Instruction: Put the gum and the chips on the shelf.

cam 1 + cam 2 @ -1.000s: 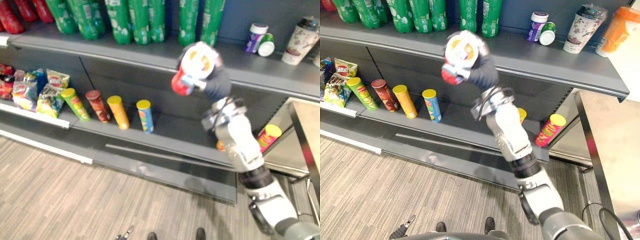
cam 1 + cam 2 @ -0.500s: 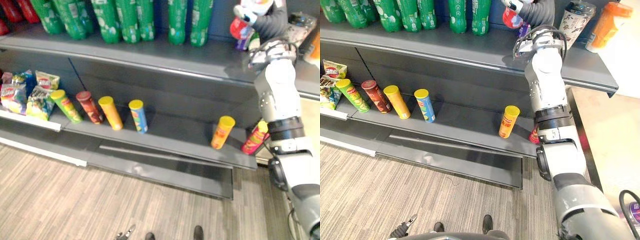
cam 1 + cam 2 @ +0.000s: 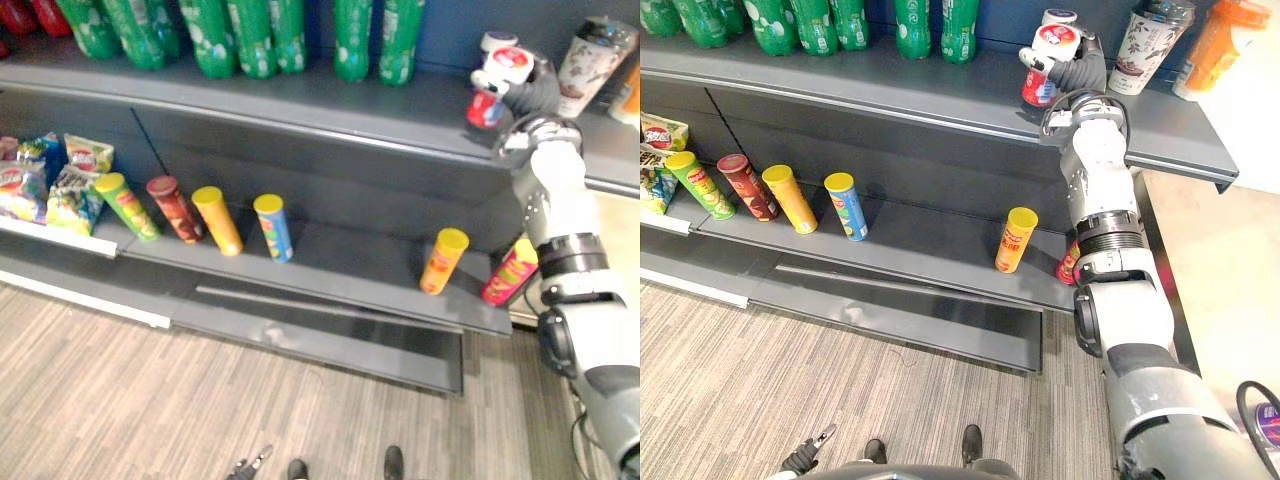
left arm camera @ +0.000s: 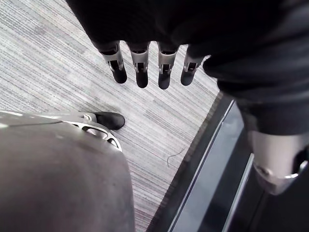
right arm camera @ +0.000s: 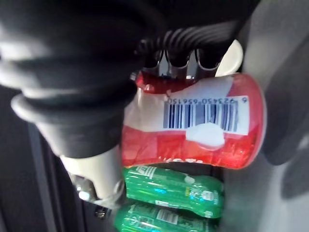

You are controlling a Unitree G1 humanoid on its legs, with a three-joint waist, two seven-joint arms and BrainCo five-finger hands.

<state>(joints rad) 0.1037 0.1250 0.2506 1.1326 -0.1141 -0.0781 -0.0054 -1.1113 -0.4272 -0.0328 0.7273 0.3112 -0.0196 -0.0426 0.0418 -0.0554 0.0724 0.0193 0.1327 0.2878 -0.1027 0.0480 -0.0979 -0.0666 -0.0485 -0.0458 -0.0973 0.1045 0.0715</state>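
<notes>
Red gum tub point(image 5: 203, 126), clasped in right hand point(image 3: 1083, 72) — arm raised, at upper shelf point(image 3: 890, 88)

Place: a shop aisle | Shelving: long grey metal shelves point(image 3: 300, 105) in three levels | Goods: green bottles point(image 3: 230, 35) in a row on top, chip tubes point(image 3: 272, 226) lined up below, snack bags point(image 3: 60, 185) at the left end | Floor: grey striped flooring point(image 3: 120, 400)

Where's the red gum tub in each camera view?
Left eye view: gum tub, in the right hand, at the upper shelf's right part.
Right eye view: gum tub at the top, right of centre.
Right wrist view: gum tub at centre, in that hand.
Left wrist view: left hand over floor.
Shared landmark: green bottles.
</notes>
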